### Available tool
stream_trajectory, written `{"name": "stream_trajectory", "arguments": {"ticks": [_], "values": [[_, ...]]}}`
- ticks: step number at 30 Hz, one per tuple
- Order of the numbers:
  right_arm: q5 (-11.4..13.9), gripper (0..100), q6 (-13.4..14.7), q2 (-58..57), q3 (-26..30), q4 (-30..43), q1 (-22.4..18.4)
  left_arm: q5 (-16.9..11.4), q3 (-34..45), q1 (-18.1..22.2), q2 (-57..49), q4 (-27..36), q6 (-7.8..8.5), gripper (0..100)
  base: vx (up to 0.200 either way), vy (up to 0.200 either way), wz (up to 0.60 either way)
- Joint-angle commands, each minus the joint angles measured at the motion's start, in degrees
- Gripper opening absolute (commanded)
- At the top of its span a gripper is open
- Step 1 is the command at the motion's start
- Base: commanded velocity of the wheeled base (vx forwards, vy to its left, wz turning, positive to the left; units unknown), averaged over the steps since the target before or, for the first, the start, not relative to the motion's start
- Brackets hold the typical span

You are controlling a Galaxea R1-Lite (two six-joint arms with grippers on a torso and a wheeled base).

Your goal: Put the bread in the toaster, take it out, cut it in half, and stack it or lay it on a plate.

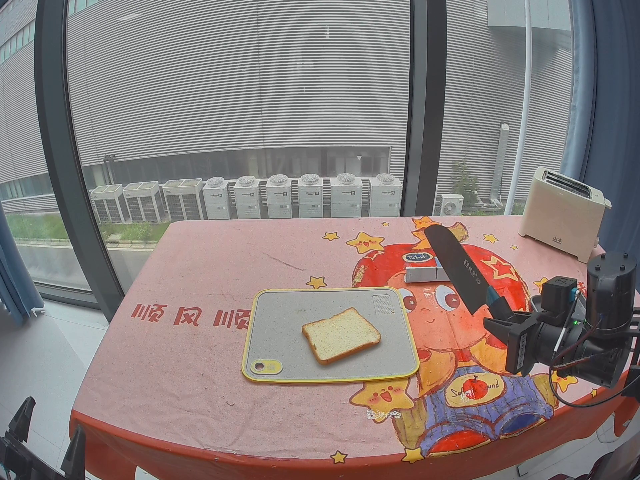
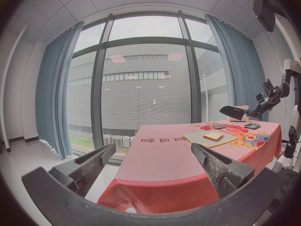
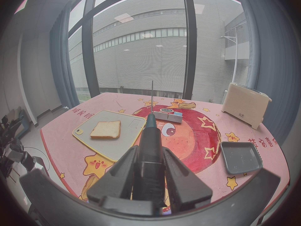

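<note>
One slice of bread (image 1: 341, 334) lies flat on the grey board (image 1: 280, 328), a little right of the board's middle, whole and uncut. My right pincer (image 1: 505, 320) is clamped on the handle of the knife (image 1: 460, 268), which I hold above the table (image 1: 200, 381) to the right of the board. The dark blade slants up toward the far left, clear of the cloth. Its tip is over a small grey block (image 1: 427, 273), which I take for a knife rest, though I can't be sure from here. From my right wrist the blade shows edge-on as a thin line, aimed past the board's right side toward that block.

At the far right corner stands the toaster (image 1: 562, 213), slots up. A dark square plate (image 3: 240, 157) sits on the right side of the table, nearer than the toaster and well apart from the board. My left pincer (image 2: 153, 148) hangs low off the near left corner of the table, far from the bread, with its jaws spread wide apart.
</note>
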Motion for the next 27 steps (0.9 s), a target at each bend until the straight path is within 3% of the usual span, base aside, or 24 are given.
{"name": "stream_trajectory", "arguments": {"ticks": [1,6,13,16,24,27], "values": [[-0.01,0,-0.12,-0.3,0.17,-0.17,0.41,0.01,0.92,0.0,-0.93,-0.01,0.0,100,0.0,0.0,0.0],[0.07,0,-0.47,-0.3,0.44,-0.52,0.41,0.01,0.92,0.0,-0.93,-0.01,0.0,100,0.0,0.0,0.0],[3.68,0,-2.4,-2.05,2.28,-0.87,0.5,0.01,0.92,0.0,-0.93,-0.01,0.0,100,0.0,0.0,0.0],[6.31,0,-4.95,-3.11,3.43,-0.43,0.5,0.01,0.92,0.0,-0.93,-0.01,0.0,100,0.0,0.0,0.0],[8.69,0,-5.74,-3.72,2.99,-0.17,0.23,0.01,0.92,0.0,-0.93,-0.01,0.0,100,0.0,0.0,0.0],[10.62,0,-6.53,-4.25,1.76,-0.08,0.32,0.01,0.92,0.0,-0.93,-0.01,0.0,100,0.0,0.0,0.0]]}}
